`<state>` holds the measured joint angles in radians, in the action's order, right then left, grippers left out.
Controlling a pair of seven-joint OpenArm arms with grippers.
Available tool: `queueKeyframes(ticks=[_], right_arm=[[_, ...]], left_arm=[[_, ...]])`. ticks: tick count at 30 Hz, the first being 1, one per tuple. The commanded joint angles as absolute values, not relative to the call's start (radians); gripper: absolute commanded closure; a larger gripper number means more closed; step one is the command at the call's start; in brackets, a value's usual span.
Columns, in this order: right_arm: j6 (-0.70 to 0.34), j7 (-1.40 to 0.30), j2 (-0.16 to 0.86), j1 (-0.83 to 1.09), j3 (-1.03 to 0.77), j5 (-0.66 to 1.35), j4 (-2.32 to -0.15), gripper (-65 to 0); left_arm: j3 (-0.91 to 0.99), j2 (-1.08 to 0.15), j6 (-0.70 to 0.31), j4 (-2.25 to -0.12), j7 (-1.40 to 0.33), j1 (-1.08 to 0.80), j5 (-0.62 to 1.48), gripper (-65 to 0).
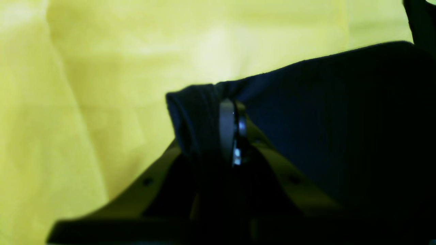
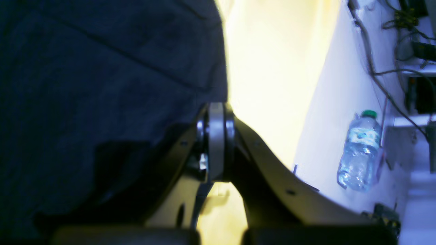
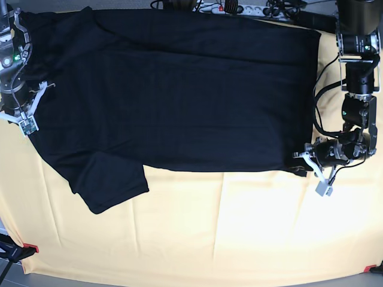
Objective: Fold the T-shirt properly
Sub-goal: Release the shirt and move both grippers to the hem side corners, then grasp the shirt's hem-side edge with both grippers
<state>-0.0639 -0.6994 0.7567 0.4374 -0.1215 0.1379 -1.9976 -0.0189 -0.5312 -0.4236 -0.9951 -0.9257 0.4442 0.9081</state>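
The black T-shirt [image 3: 179, 89] lies spread flat on the yellow tablecloth [image 3: 209, 239], one short sleeve [image 3: 111, 185] pointing toward the front left. My left gripper [image 3: 304, 160] sits at the shirt's front right corner. In the left wrist view this gripper [image 1: 233, 105] is shut on a bunched fold of the T-shirt [image 1: 340, 119]. My right gripper [image 3: 31, 116] is at the shirt's left edge. In the right wrist view its fingers [image 2: 216, 107] are shut right at the edge of the T-shirt [image 2: 102, 68], holding nothing.
Bare yellow cloth [image 1: 136, 51] spreads in front of the shirt. A water bottle [image 2: 361, 149] lies on the floor beside the table, near cables [image 2: 385, 68]. A power strip [image 3: 233, 9] sits behind the table's far edge. Red markers [image 3: 30, 247] mark the cloth's front corners.
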Motion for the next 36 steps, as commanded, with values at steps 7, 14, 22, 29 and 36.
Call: queueKeyframes(ticks=[7,14,22,29,36], right_arm=[[-0.045,-0.669,0.762,0.255,-0.133,0.168,-1.914,-20.9],[-0.237,-0.678,0.698,-0.074,-0.133,0.439,-1.508,-25.5],[-0.463,-0.757,0.662,-0.384,-0.133,0.703,-1.007,-25.5],[-0.602,-0.849,0.660,-0.460,-0.133,0.895,-0.778,-25.5],[-0.649,-0.850,0.659,-0.434,-0.133,0.894,-0.778,-25.5]], left_arm=[[-0.011,-0.551,-0.425,-1.008,-0.880,0.499,0.914,0.0],[-0.011,-0.548,-0.427,-1.008,-0.879,0.493,0.860,0.0],[-0.011,-0.549,-0.427,-1.008,-0.876,0.493,0.834,0.0],[-0.011,-0.549,-0.427,-1.008,-0.875,0.493,0.835,0.0],[-0.011,-0.548,-0.427,-1.008,-0.872,0.493,0.834,0.0]])
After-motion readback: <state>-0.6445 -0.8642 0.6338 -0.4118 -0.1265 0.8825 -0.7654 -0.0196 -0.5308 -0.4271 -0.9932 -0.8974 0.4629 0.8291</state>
